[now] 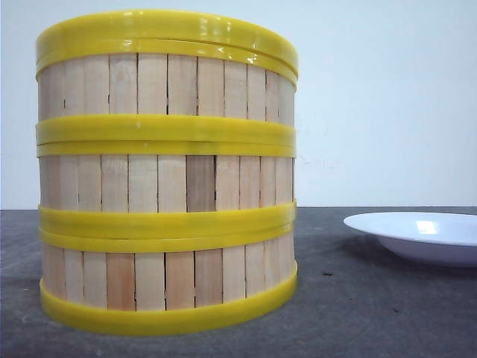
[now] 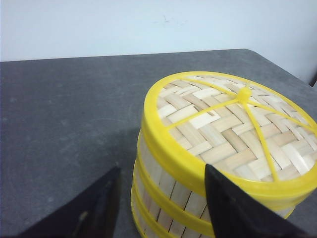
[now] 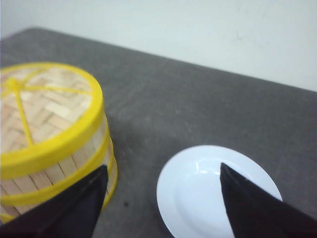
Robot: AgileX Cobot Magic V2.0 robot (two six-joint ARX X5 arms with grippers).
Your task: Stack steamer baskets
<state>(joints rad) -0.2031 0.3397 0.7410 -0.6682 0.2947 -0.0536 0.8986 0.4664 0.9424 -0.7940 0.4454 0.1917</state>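
Front view crops the plate [image 1: 425,235] beside stacked steamer baskets [image 1: 165,179]

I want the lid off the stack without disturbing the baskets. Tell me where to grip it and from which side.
Grip the lid by its small yellow knob at the centre, coming straight down from above. The lid lies flat on the steamer baskets, its rim flush with theirs, so a side grip would probably catch the top basket too. The left gripper, open beside the stack, looks closest.
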